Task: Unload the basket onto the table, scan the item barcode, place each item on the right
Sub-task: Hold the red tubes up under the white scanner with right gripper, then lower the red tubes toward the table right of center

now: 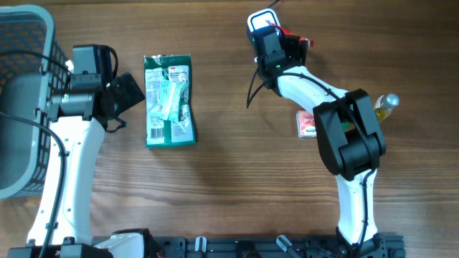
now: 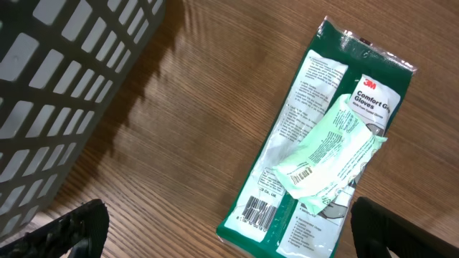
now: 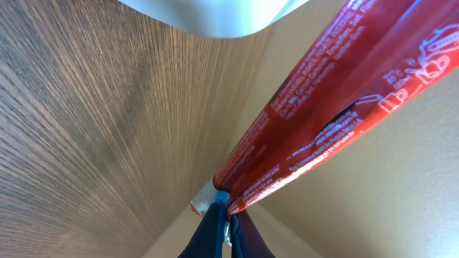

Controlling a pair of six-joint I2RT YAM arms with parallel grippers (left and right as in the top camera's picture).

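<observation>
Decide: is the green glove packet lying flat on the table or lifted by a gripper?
Lying flat. The glove packet rests on the table, and the left gripper beside it is open, not gripping.

place: shop-style checkout bench | cues: basket, glove pack (wooden table)

We've got bare wood open down the middle, between the green glove packet and the right arm. The left side is tight: the basket wall is close by, and the left gripper, spread wide, sits just beside the packet. A red card and a bottle crowd the right arm. At the far edge, the right gripper is clamped on a red wrapper, close to a white-and-blue device.
</observation>
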